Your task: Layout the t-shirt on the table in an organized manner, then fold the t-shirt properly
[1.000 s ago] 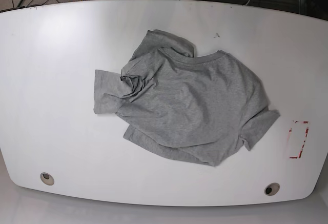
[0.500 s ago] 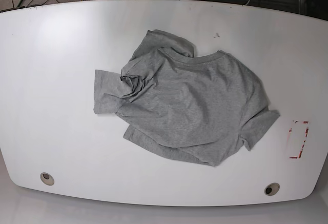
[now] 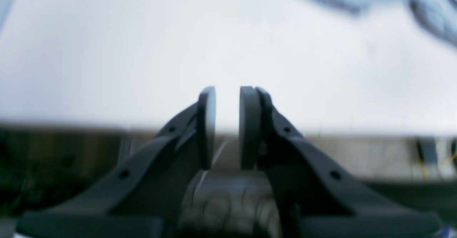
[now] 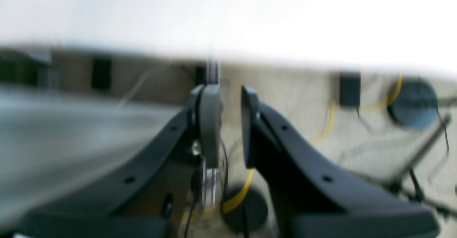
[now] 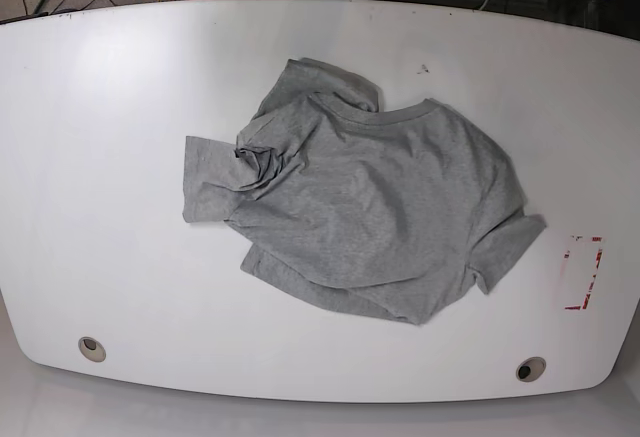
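T-shirt [image 5: 365, 212] lies crumpled mid-table [image 5: 100, 157], unmoved since a second ago; only arm tips have appeared at the far edge. Left gripper [image 3: 227, 123] and right gripper [image 4: 226, 123] hold nothing, jaws slightly parted. Layout hasn't begun.

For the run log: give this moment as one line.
t-shirt: crumpled, unfolded, mid-table | left gripper: empty, narrow gap, off shirt | right gripper: empty, narrow gap | stage: layout not begun
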You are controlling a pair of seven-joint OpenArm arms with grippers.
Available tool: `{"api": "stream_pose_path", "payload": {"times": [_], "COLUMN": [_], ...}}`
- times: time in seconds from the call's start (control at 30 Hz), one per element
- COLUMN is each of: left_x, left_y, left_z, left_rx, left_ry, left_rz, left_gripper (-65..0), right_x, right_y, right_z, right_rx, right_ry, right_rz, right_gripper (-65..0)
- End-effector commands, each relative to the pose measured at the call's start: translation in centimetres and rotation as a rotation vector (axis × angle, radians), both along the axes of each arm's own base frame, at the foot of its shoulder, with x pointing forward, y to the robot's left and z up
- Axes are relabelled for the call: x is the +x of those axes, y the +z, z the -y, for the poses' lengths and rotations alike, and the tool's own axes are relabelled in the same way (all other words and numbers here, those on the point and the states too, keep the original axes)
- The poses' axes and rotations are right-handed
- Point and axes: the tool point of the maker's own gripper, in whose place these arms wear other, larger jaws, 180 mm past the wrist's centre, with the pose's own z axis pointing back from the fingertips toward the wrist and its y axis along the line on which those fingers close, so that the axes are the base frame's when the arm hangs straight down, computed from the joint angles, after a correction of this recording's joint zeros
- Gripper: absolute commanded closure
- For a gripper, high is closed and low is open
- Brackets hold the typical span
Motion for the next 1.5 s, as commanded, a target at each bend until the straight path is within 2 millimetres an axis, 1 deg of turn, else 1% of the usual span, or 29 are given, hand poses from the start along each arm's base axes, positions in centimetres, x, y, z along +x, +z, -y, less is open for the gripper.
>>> {"api": "stream_pose_path", "payload": {"times": [0.0,0.13,0.33,0.37,0.47,0.53,0.63,0.7,0.73,0.8,0.93,0.97,1.0,1.03,1.13,1.17,1.23,1.37,1.47], "left_x": [1.1,2.2,3.4,3.6,3.9,4.2,4.5,4.6,4.7,5.2,6.1,6.1,6.1,6.0,6.1,6.3,6.6,7.2,7.4], "left_y": [1.1,1.4,1.3,1.3,1.3,1.3,1.3,1.4,1.5,1.7,2.0,1.8,1.7,1.5,1.3,1.3,1.6,2.1,2.3], "left_z": [0.0,0.0,0.2,0.3,0.3,0.5,0.7,0.7,0.7,0.7,0.4,0.4,0.4,0.4,0.2,0.2,0.0,-0.6,-0.7], "left_rx": [0.004,0.004,0.01,0.013,0.016,0.016,0.018,0.023,0.024,0.025,0.033,0.034,0.035,0.035,0.039,0.04,0.045,0.062,0.065], "left_ry": [-0.007,-0.009,-0.018,-0.024,-0.039,-0.057,-0.081,-0.089,-0.09,-0.09,-0.084,-0.084,-0.083,-0.082,-0.079,-0.078,-0.073,-0.06,-0.058], "left_rz": [0.056,0.089,0.078,0.077,0.071,0.072,0.07,0.07,0.074,0.091,0.115,0.103,0.097,0.082,0.071,0.074,0.086,0.111,0.118], "left_gripper": [-10.0,-10.1,-10.3,-10.3,-10.3,-10.3,-10.3,-10.3,-10.3,-10.3,-11.3,-13.2,-14.6,-17.9,-24.9,-25.8,-26.9,-26.9,-26.9], "right_x": [1.7,4.5,7.8,8.5,9.6,10.2,11.7,12.3,12.5,13.2,14.6,15.1,15.2,15.6,16.4,16.7,17.0,17.5,17.9], "right_y": [1.0,1.5,2.4,2.6,3.1,3.5,4.2,4.4,4.5,4.9,5.7,6.1,6.1,6.2,6.3,6.4,6.5,6.5,5.9], "right_z": [0.1,-0.1,-0.5,-1.0,-2.6,-3.6,-5.4,-6.9,-7.9,-9.6,-12.4,-13.3,-13.8,-14.6,-16.1,-16.5,-17.4,-19.4,-20.1], "right_rx": [-0.005,0.002,0.01,0.023,0.059,0.077,0.085,0.083,0.084,0.087,0.081,0.078,0.074,0.063,0.031,0.023,0.008,-0.01,-0.013], "right_ry": [0.005,0.01,0.016,0.024,0.05,0.071,0.122,0.168,0.201,0.251,0.339,0.368,0.385,0.422,0.513,0.537,0.595,0.707,0.749], "right_rz": [0.067,0.141,0.23,0.249,0.283,0.303,0.347,0.355,0.354,0.363,0.388,0.399,0.399,0.398,0.4,0.405,0.398,0.385,0.364], "right_gripper": [-9.4,-9.4,-10.1,-10.1,-10.3,-11.6,-17.4,-23.5,-26.5,-29.6,-29.8,-30.1,-30.1,-30.3,-30.4,-30.4,-30.4,-30.4,-30.4]}}
